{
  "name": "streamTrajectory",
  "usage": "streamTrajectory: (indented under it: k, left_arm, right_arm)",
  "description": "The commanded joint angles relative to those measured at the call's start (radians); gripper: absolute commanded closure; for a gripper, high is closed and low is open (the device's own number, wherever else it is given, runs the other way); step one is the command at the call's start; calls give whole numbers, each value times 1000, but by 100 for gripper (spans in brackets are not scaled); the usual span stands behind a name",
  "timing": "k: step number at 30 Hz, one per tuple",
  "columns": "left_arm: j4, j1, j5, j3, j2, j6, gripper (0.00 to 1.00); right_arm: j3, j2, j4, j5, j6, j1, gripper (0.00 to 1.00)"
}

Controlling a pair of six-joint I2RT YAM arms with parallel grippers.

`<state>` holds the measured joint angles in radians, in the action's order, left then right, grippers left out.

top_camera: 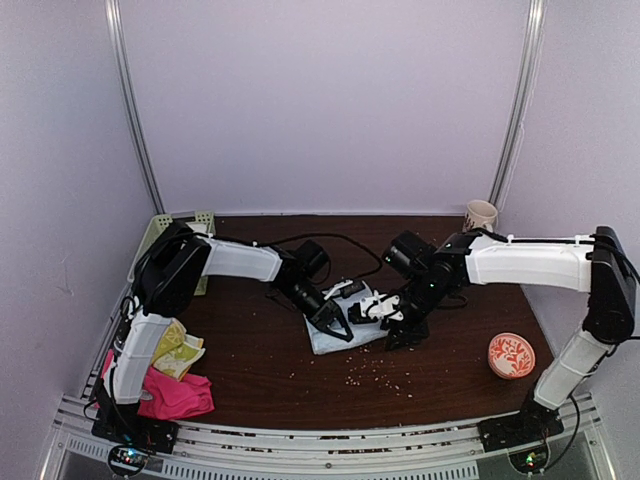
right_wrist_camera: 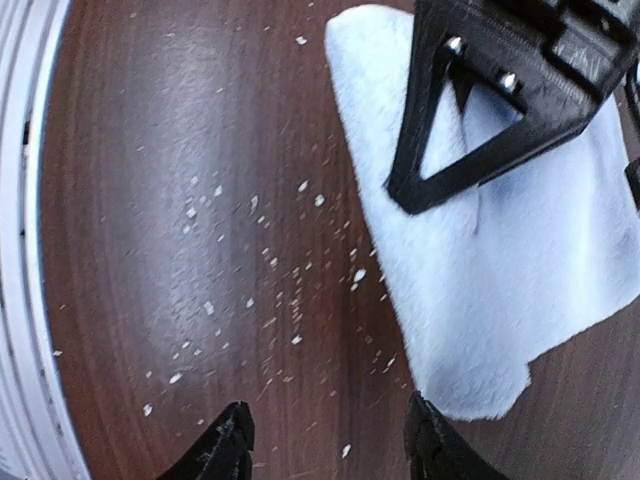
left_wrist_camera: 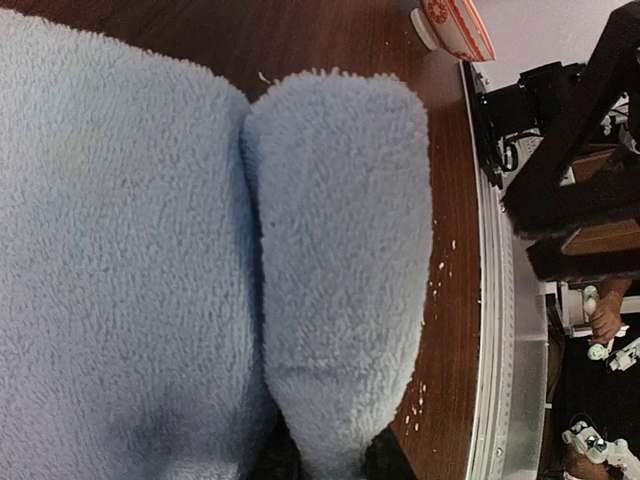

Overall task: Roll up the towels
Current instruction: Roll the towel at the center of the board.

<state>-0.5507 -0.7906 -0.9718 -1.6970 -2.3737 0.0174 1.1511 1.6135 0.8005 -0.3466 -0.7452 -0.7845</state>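
Fleece fills my left wrist view: the pale blue fluffy towel (left_wrist_camera: 120,250) lies on the dark brown wooden counter (left_wrist_camera: 330,40). 1 edge is turned up into a rounded fold that runs down between the dark fingertips of my left gripper (left_wrist_camera: 335,465), so that gripper is clamped on the towel. From above, the towel sits mid-counter, between my 2 arms.

My right gripper (right_wrist_camera: 330,450) hovers just beside the towel, over bare wood scattered with pale crumbs (right_wrist_camera: 303,186). Its 2 fingers stand apart with nothing between them.

At the counter's left edge, a yellow-green patterned towel (top_camera: 178,350) lies just beside a hot-pink towel (top_camera: 175,395). A pale green slotted plastic basket (top_camera: 150,245) sits at the far left corner, partly behind my left arm. A cream mug (top_camera: 480,214) stands at the far right, and a red-and-white patterned bowl (top_camera: 511,355) rests near the right edge.
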Motion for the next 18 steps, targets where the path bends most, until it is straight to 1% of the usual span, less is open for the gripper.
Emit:
streamTrajectory:
  k: [1, 3, 6, 8, 10, 12, 14, 16, 17, 18]
  left_arm:
    - [-75, -6, 84, 19, -65, 12, 88]
    - [-76, -6, 91, 19, -65, 8, 87]
    - [-75, -4, 86, 16, -69, 6, 87]
    - [-75, -5, 89, 13, -71, 6, 87]
    - [-75, -4, 96, 10, -69, 3, 86]
    - [-75, -3, 99, 8, -67, -4, 83]
    - [-74, -2, 118, 8, -49, -16, 78]
    - [-57, -2, 175, 21, -11, -21, 71]
    - [-37, -2, 216, 40, 21, -14, 63]
    - [1, 1, 259, 70, 58, -1, 59]
  right_arm:
    - [5, 64, -232, 152, 5, -42, 47]
    - [1, 95, -275, 173, -2, -50, 47]
    - [-6, 138, -313, 182, -61, -57, 47]
    - [6, 179, -300, 173, -77, -60, 49]
    - [5, 211, -297, 161, -85, -59, 53]
    - [1, 239, -290, 147, -92, -60, 62]
    - [18, 268, -245, 107, -99, -59, 77]
    - [44, 291, -172, 64, -107, -59, 86]
    - [54, 299, -139, 43, -116, -58, 89]
    - [61, 306, -105, 25, -123, -58, 90]
